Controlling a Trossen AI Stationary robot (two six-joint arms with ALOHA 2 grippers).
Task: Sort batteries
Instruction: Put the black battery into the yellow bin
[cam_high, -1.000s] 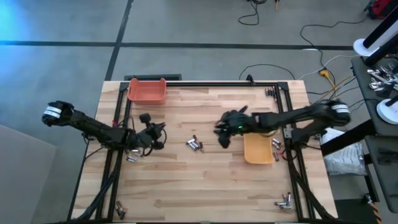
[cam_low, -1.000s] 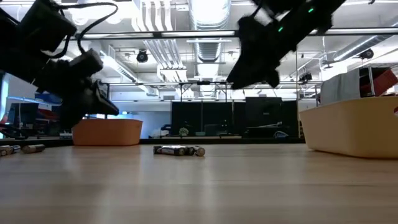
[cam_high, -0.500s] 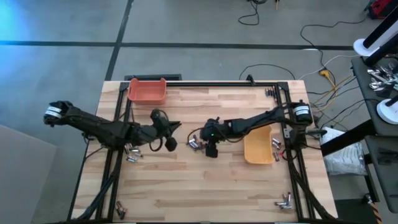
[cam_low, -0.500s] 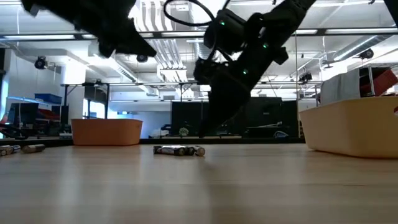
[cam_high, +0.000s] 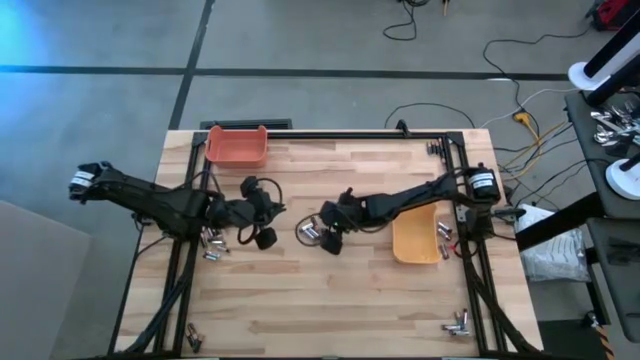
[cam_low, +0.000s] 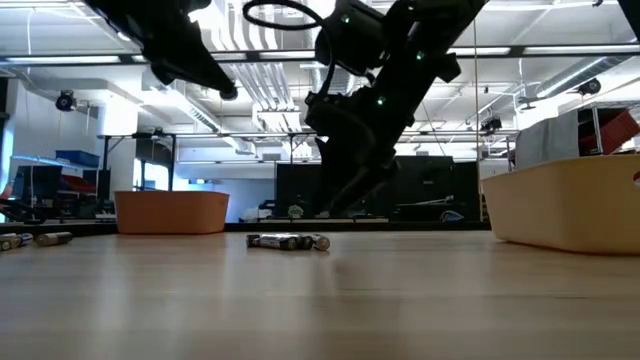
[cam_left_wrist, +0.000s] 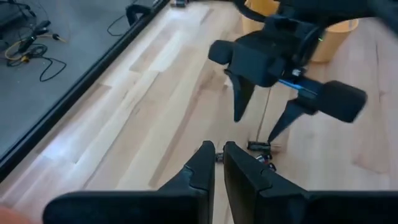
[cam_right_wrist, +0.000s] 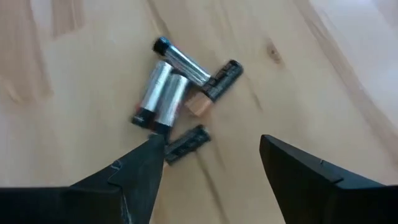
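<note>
batteries (cam_right_wrist: 177, 93), right gripper (cam_right_wrist: 208, 162) now nearer

My right claw (cam_right_wrist: 208, 165) has matt black plastic fingers. Under it lie glossy silvery metal batteries (cam_right_wrist: 171, 93), some dark-wrapped, on the smooth pale wooden worktop (cam_high: 330, 300). The yellow bin (cam_high: 412, 240) looks like matt plastic.

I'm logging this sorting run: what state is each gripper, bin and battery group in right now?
right gripper: open, hovering over the centre pile
left gripper: shut, empty, held above the table
centre batteries: loose heap on the table, unsorted
orange bin: upright at the far edge, looks empty
yellow bin: upright, contents not visible
batteries by the left frame: lying loose
</note>
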